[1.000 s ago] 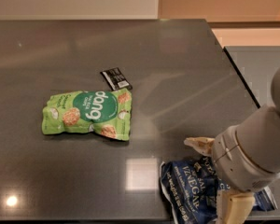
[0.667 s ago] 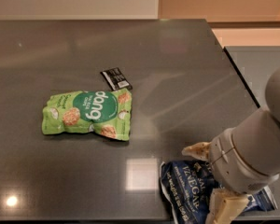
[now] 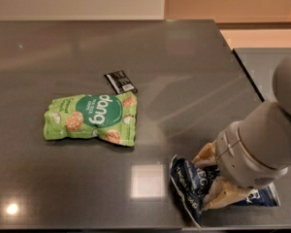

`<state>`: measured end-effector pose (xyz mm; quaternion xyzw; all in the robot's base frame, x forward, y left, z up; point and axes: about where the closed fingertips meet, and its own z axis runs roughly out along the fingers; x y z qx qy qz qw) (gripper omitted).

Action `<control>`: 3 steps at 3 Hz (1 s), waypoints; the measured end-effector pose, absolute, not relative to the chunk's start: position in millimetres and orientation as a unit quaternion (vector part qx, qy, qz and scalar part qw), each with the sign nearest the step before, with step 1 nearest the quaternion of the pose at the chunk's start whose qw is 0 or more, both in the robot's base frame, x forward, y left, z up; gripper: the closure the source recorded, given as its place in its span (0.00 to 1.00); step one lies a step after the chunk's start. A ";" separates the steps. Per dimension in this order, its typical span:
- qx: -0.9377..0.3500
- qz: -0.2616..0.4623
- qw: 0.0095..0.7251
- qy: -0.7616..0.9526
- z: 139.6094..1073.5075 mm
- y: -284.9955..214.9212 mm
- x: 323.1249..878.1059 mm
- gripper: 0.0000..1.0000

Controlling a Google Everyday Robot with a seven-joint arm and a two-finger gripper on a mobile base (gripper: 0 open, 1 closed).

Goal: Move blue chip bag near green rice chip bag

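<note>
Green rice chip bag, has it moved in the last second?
No. The green rice chip bag lies just below the small black packet, exactly as before. The gripper is over the blue chip bag at the front right.

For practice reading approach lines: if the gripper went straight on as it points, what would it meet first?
The blue bag, right beneath the gripper at the table's near right; they may already touch, depth unclear.
</note>
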<state>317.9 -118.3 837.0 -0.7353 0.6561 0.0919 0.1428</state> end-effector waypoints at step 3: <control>-0.757 0.089 0.176 0.623 890.9 -77.7 368.1 1.00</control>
